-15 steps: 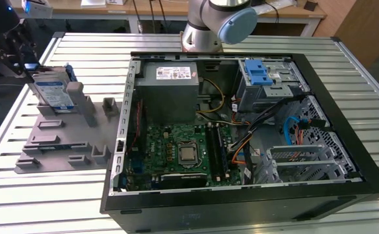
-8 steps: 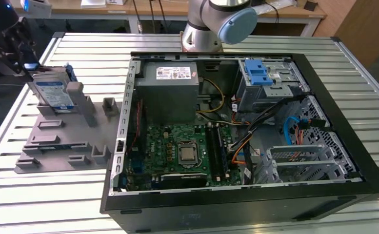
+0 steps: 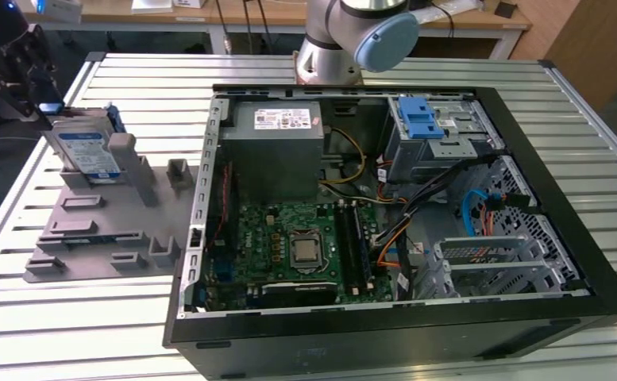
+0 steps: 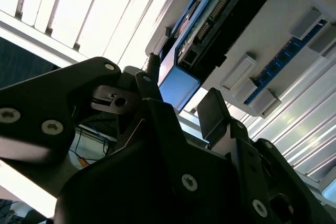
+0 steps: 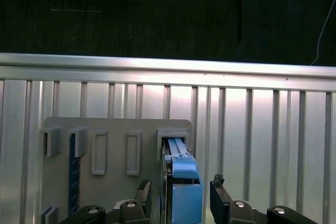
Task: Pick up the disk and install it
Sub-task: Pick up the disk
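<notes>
The gripper (image 5: 180,184) is down at the disk (image 5: 181,182). In the first wrist view its 2 black fingers (image 5: 218,195) are spread apart, 1 on each side of the disk's blue frame. A thin gap shows on each side, so the gripper is not pinching the disk.

In the exterior view the disk (image 3: 88,151) stands up on its edge in a slot of a grey holder plate (image 3: 86,238). You can see its white and blue label there. The plate lies flat on the metal table (image 3: 96,333), which is made of long slats. It is just beside the open computer case (image 3: 393,333), on the exterior view's left.

In the second wrist view the blue end of the disk (image 4: 178,85) sits between the 2 fingers (image 4: 212,111). A thin blue board (image 4: 283,61) stands in another slot of the plate.

Inside the case there is a grey power supply box (image 3: 276,151). Next to it, on the exterior view's right, is a metal drive cage (image 3: 435,127) with a blue latch. A green board (image 3: 298,246) lies on the bottom of the case. The base of the arm (image 3: 340,40) stands on the table behind the case.
</notes>
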Controlling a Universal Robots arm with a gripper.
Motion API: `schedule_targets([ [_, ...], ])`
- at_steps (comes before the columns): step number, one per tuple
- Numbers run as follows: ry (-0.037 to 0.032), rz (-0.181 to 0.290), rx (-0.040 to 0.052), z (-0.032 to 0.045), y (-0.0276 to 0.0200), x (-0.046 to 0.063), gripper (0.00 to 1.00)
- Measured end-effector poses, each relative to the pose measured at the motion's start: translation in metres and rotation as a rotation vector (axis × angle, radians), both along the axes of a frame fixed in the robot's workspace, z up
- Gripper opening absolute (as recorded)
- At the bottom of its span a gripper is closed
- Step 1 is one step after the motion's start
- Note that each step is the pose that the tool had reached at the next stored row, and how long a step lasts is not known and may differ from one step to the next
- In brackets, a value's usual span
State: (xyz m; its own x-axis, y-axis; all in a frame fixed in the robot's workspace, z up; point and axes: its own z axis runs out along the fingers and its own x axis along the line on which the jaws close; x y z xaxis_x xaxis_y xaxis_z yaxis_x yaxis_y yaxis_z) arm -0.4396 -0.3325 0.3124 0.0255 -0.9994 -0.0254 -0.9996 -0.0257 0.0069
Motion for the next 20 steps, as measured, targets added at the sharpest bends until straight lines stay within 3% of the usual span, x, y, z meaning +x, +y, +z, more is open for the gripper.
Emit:
schedule_targets([
  [13, 0.0000, 0.000, 0.0000, 0.0076, 0.0000, 0.0000, 0.56],
  [20, 0.0001, 0.000, 0.0000, 0.0040, 0.0000, 0.0000, 0.56],
])
